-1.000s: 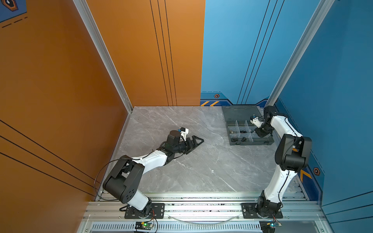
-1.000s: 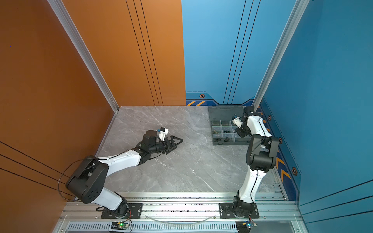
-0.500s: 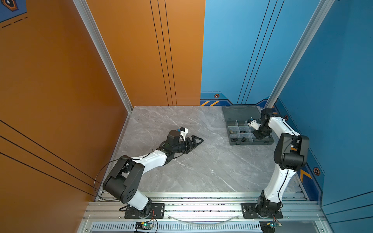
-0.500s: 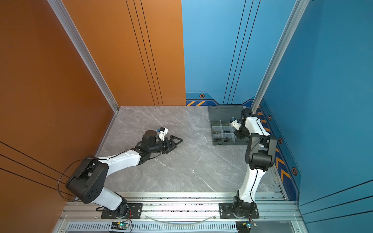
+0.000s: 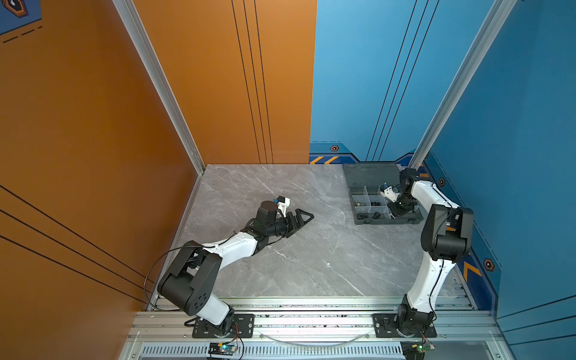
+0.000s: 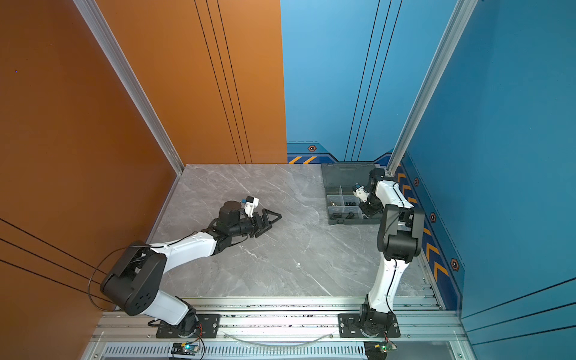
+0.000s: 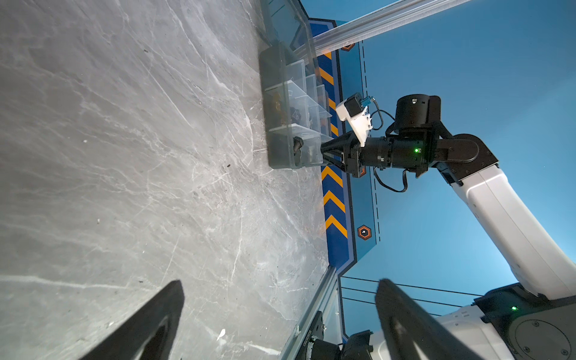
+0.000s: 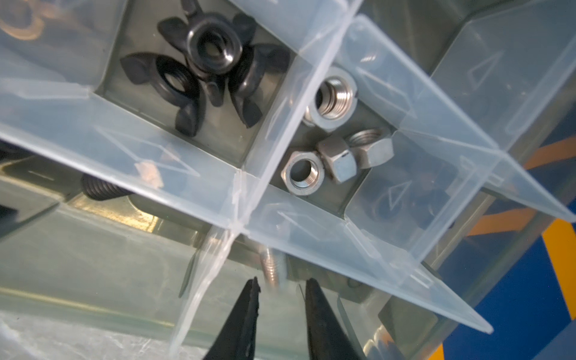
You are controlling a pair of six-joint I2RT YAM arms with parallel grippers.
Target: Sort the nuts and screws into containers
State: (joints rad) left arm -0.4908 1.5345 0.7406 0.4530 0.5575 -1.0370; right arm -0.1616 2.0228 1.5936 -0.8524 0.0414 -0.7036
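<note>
The grey organizer box [image 5: 386, 220] [image 6: 335, 222] sits at the back right with its lid [image 5: 369, 174] laid open. My right gripper [image 8: 282, 280] [image 5: 395, 212] [image 6: 368, 209] reaches down into a near container. It is open, and a blurred silver screw [image 8: 274, 268] lies just past its tips, touching neither. Other containers hold black wing nuts [image 8: 212, 71], silver hex nuts [image 8: 330, 149] and a black screw [image 8: 103, 190]. My left gripper [image 7: 279, 282] [image 5: 307, 216] [image 6: 276, 217] hovers open and empty above the table, mid-left.
Clear dividers [image 8: 274, 103] stand close on both sides of the right fingertips. The blue wall with orange chevrons [image 7: 335, 199] runs right behind the box. The grey marble table [image 5: 311, 255] stretches between the two arms.
The right gripper has dropped lower toward the box's near row and its jaws have parted, with the silver screw now loose beyond them. The left arm has not moved.
</note>
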